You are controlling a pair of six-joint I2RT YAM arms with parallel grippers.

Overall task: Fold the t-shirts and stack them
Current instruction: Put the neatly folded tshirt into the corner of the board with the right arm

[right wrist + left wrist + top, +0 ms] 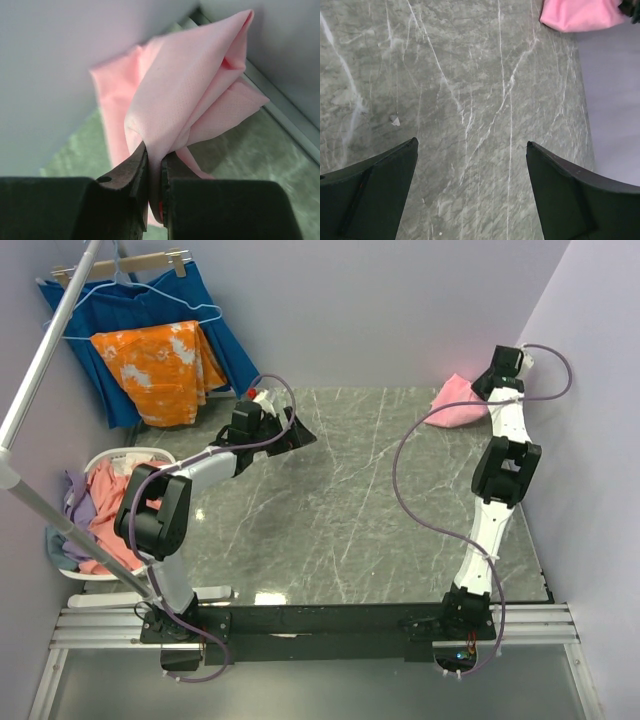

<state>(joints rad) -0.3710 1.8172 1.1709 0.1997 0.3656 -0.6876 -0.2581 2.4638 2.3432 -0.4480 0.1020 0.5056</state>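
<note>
The right hand (155, 155) pinches a crumpled light pink t-shirt (185, 90), soft and creased, bunched at the far right corner of the marbled grey worktop (340, 500); the left hand (471, 144) hovers, spread wide, above the worktop's far left.

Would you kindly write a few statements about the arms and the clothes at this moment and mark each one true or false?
1. The right gripper is shut on the light pink t-shirt. True.
2. The left gripper holds a shirt. False: it is open and empty above the bare table.
3. The light pink t-shirt is at the table's far right corner. True.
4. The basket at the left is empty. False: it holds a salmon-pink shirt and a lilac garment.
5. The orange cloth lies flat on the table. False: it hangs at the far left, in front of the dark blue cloth.
</note>
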